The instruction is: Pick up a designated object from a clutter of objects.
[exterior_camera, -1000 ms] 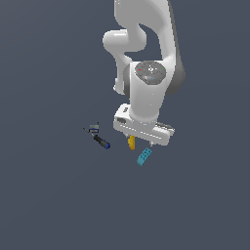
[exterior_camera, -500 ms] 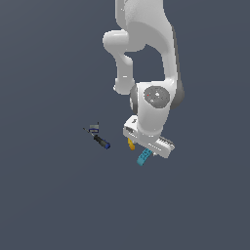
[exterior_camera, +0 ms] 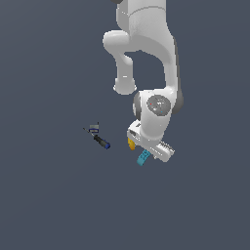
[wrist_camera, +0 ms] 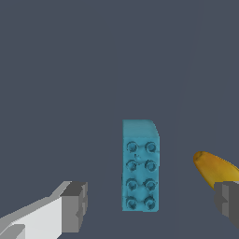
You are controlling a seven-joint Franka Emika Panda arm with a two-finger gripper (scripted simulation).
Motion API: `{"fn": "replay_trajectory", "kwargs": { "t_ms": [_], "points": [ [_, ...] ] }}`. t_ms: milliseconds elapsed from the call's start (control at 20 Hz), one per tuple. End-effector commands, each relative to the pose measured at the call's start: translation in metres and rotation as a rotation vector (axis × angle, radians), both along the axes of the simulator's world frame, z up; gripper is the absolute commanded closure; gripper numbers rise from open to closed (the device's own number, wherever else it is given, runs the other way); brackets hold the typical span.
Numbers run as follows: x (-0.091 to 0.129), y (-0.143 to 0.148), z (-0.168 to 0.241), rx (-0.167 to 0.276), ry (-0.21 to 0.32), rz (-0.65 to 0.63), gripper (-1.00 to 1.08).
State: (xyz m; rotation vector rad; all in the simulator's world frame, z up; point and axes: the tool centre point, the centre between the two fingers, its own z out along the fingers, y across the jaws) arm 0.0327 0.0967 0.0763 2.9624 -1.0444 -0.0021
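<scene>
Cyan brick (wrist_camera: pixel 140 166) between spread tool (wrist_camera: pixel 151 205) fingers, banana (wrist_camera: pixel 215 169) beside

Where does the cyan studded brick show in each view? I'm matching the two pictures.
Exterior view: the cyan brick lies just below the arm's tool, partly tucked under it, beside the banana's tip.
Wrist view: the brick lies flat, studs up, between the two open fingertips.
Shared landmark: the yellow banana, close beside the brick in both.

White Franka arm bent downward at the elbow, wrist low over the counter. Its white, grey-tipped end effector (wrist_camera: pixel 149 200) points down with jaws spread wide; one grey fingertip (wrist_camera: pixel 74 205) shows clearly, nothing gripped between them.
</scene>
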Motion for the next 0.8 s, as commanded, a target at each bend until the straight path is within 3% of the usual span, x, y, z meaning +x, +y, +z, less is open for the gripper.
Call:
{"fn": "replay_trajectory", "kwargs": {
  "t_ms": [0,350,750],
  "points": [
    [0.0,0.001,-0.003,0.0,-0.001,-0.011,-0.92],
    [-0.001,0.001,-0.009,0.0,-0.001,-0.01,-0.92],
    [-0.002,0.001,-0.044,0.0,-0.001,-0.013,-0.92]
  ]
}}
